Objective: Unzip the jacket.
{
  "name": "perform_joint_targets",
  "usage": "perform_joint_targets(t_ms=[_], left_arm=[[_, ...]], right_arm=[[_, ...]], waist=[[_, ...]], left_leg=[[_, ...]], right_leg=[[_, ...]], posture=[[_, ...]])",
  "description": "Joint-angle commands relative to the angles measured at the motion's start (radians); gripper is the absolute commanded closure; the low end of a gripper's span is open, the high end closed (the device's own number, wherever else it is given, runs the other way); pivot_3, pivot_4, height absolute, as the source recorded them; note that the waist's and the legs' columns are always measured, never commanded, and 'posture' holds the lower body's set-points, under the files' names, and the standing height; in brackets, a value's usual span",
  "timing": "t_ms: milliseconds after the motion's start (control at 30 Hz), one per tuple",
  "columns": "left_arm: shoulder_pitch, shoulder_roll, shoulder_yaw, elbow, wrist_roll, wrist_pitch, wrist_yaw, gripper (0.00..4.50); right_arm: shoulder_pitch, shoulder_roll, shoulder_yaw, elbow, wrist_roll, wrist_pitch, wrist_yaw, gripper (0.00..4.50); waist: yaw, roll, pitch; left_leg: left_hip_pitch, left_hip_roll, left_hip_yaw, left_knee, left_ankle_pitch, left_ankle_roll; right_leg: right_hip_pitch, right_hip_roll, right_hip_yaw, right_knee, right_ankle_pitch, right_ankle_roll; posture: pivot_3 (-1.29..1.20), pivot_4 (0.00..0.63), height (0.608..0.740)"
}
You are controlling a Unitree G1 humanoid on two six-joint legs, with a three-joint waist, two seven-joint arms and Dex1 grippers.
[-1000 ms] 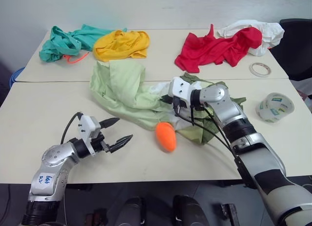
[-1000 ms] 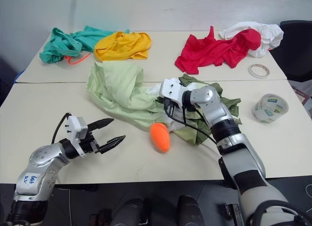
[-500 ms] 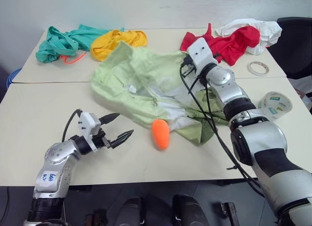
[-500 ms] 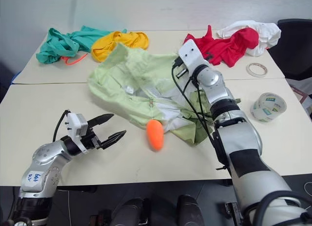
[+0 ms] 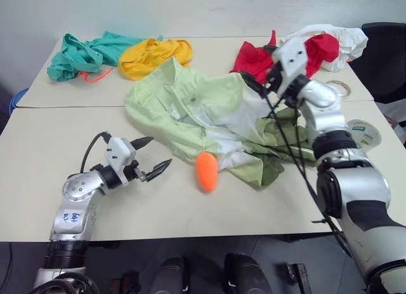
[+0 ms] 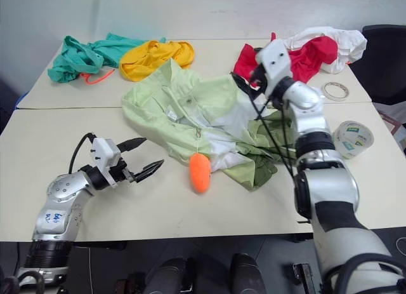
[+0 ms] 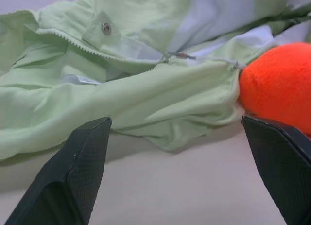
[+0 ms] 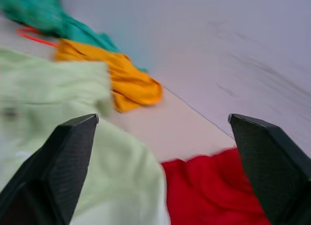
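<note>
Jacket (image 5: 203,116) lies crumpled, right gripper (image 8: 160,162) agape above it.

Even soft light, blurred right-wrist view

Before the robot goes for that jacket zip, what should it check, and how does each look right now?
1. Jacket spread on the table: ok.
2. Zip line and pull visible: ok.
3. Left gripper open, empty, near the hem: ok.
4. Right gripper open, holding nothing: ok.
5. Orange toy tied to the zip pull as a handle: ok.
6. Zip already undone: cannot tell.
</note>
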Motion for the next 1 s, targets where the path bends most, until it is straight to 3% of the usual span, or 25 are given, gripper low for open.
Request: perform_joint_targets(t_ms=[33, 167, 400, 600, 800, 867, 1000], left_arm=[[-0.030, 0.024, -0.034, 0.043, 0.039, -0.096, -0.066, 0.00], [-0.102, 0.001, -0.138, 0.142, 0.136, -0.221, -0.103, 0.00], [-0.272, -0.107, -0.210, 0.348, 0.225, -0.304, -0.044, 0.00], [-0.394, -0.138, -0.250, 0.556, 0.326, -0.383, 0.020, 0.00], [-0.524, -0.182, -0.279, 0.789, 0.374, -0.444, 0.045, 0.00], [-0.560, -0.208, -0.284, 0.847, 0.374, -0.455, 0.034, 0.40], [-0.602, -0.243, -0.306, 0.942, 0.382, -0.443, -0.031, 1.51]], right_arm=[[0.215, -0.142, 0.012, -0.385, 0.138, 0.264, 0.267, 0.05], [0.571, -0.327, 0.009, -0.836, 0.251, 0.571, 0.354, 0.05], [0.916, -0.371, -0.065, -1.146, 0.284, 0.761, 0.205, 0.05], [0.997, -0.308, -0.034, -1.221, 0.216, 0.830, 0.014, 0.05], [0.969, -0.196, 0.026, -1.221, 0.136, 0.814, -0.149, 0.05], [0.960, -0.173, 0.040, -1.192, 0.114, 0.786, -0.170, 0.00], [0.959, -0.150, 0.053, -1.171, 0.115, 0.744, -0.155, 0.91]], waist=[[0.011, 0.000, 0.000], [0.033, 0.001, 0.000], [0.040, -0.001, 0.000], [0.049, -0.002, 0.000], [0.051, -0.003, 0.000], [0.052, -0.003, 0.000], [0.057, -0.004, -0.001]], left_leg=[[0.000, 0.000, 0.000, 0.000, 0.000, 0.000], [-0.001, 0.000, 0.000, 0.001, 0.000, 0.001], [0.002, 0.000, 0.004, 0.003, 0.000, 0.001], [0.001, -0.001, 0.004, 0.003, 0.001, 0.001], [0.001, -0.002, 0.004, 0.004, 0.001, 0.002], [0.001, -0.003, 0.003, 0.004, 0.002, 0.003], [0.001, -0.005, 0.003, 0.004, 0.002, 0.004]], right_leg=[[0.000, 0.000, 0.000, 0.000, 0.000, 0.000], [0.000, -0.001, -0.002, -0.001, 0.000, 0.000], [0.000, -0.001, 0.000, 0.002, 0.002, 0.001], [0.000, 0.000, -0.001, 0.000, 0.002, 0.001], [0.001, 0.000, -0.002, 0.001, 0.003, 0.002], [0.001, -0.002, -0.002, 0.001, 0.003, 0.003], [0.001, -0.002, -0.002, 0.001, 0.003, 0.003]], posture=[[0.00, 0.150, 0.740], [0.00, 0.150, 0.740], [0.00, 0.150, 0.740], [0.00, 0.150, 0.740], [0.00, 0.150, 0.740], [0.00, 0.150, 0.740], [0.00, 0.150, 0.740]])
